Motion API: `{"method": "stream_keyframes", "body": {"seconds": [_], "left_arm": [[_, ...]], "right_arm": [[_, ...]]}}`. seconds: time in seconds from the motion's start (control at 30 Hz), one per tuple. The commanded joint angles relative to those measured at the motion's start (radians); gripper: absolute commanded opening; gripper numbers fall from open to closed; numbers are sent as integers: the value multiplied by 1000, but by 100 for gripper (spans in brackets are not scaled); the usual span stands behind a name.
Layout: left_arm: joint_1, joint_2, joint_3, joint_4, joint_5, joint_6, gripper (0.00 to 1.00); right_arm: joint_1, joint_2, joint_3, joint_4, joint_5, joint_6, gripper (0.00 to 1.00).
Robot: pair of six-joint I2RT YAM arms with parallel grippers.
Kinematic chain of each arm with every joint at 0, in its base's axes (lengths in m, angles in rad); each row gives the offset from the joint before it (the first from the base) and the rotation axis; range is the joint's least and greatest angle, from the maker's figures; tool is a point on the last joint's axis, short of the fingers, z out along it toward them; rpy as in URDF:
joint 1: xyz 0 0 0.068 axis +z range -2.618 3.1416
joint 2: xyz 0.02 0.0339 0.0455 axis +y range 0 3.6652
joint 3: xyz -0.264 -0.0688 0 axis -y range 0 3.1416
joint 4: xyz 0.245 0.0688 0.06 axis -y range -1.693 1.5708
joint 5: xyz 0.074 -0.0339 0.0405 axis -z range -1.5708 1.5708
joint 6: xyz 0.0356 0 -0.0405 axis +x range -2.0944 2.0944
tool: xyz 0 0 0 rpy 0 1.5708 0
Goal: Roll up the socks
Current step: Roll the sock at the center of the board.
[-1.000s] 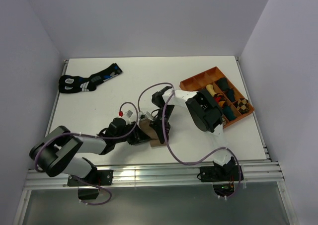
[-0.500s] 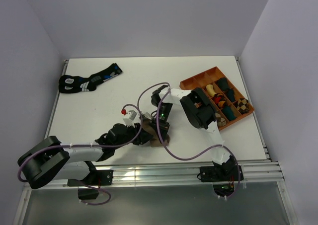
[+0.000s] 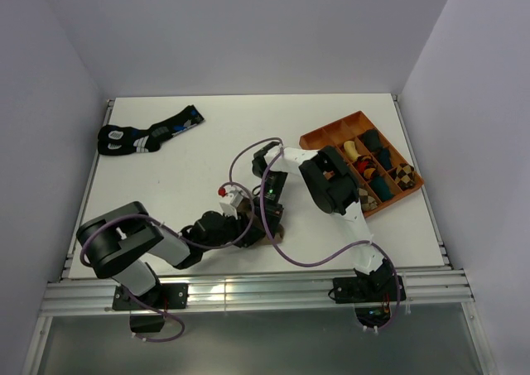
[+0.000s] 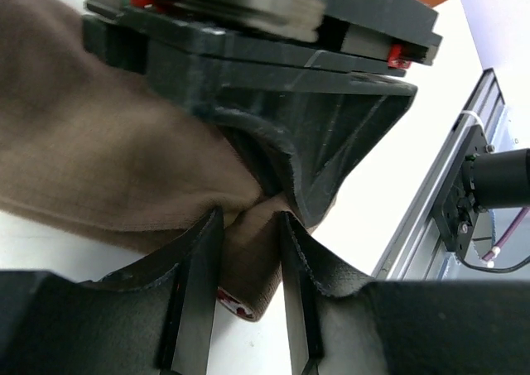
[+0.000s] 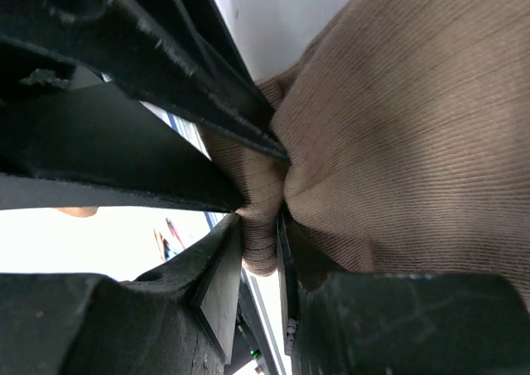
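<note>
The long tan-brown cloth sock (image 4: 99, 168) lies bunched on the white tabletop (image 3: 207, 160), close to the near edge and about midway between left and right. The left end effector (image 4: 247, 226) is clamped on a thick fold of the sock; cloth fills the gap between its fingers. The right end effector (image 5: 261, 234) pinches a narrow fold of the same sock, just beside the left one.

My left arm (image 3: 170, 244) and right arm (image 3: 300, 157) wear white shells between bulky black joints, purple cables (image 3: 313, 266) loop off both toward six o'clock, a small red cap (image 3: 222, 191) sits on my left wrist, and my fingers (image 4: 195, 292) are matte black plastic with ribbed edges.
</note>
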Motion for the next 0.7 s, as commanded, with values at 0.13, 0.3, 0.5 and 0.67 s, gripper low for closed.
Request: {"method": "stream_keyframes", "body": {"seconds": [0.13,0.3,0.5,0.67], "left_arm": [[-40,21,-27,128,25,-5,39],[-40,-3,-41,128,70,3,39],[-40,6,-27,89,114,15,42],[-40,29,-6,54,129,15,39]], "right_arm": [[-5,7,6,52,46,2,28],[-6,6,0,66,50,13,28],[-9,6,-6,79,50,30,28],[-9,4,-9,93,53,53,27]]}}
